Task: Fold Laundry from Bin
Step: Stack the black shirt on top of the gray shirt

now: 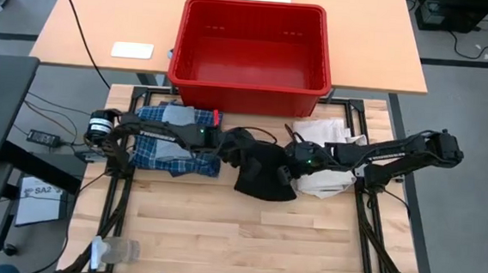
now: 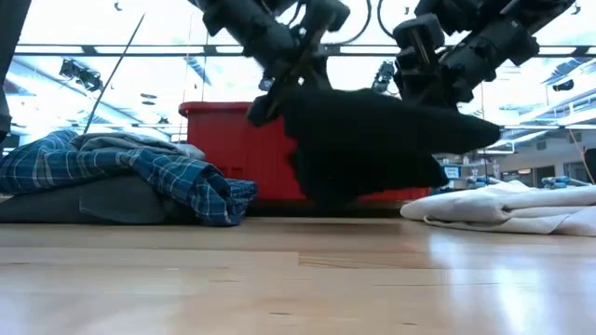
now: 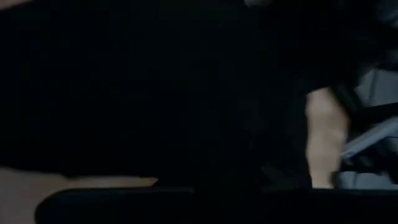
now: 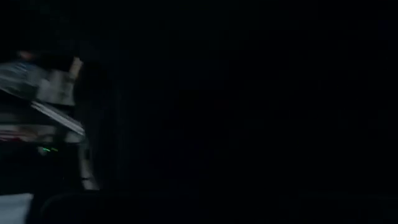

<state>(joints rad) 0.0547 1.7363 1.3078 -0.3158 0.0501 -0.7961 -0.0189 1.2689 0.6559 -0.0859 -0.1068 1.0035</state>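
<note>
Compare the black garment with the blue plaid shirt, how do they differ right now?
The black garment hangs off the table, held up between the left gripper and the right gripper; the plaid shirt rests on the table in a pile. The black garment is plain and dark; the plaid shirt is blue-and-white checked. Both are soft laundry outside the red bin.

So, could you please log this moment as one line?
both grippers: left gripper, right gripper hold black piece above table | bin empty | plaid shirt left
</note>
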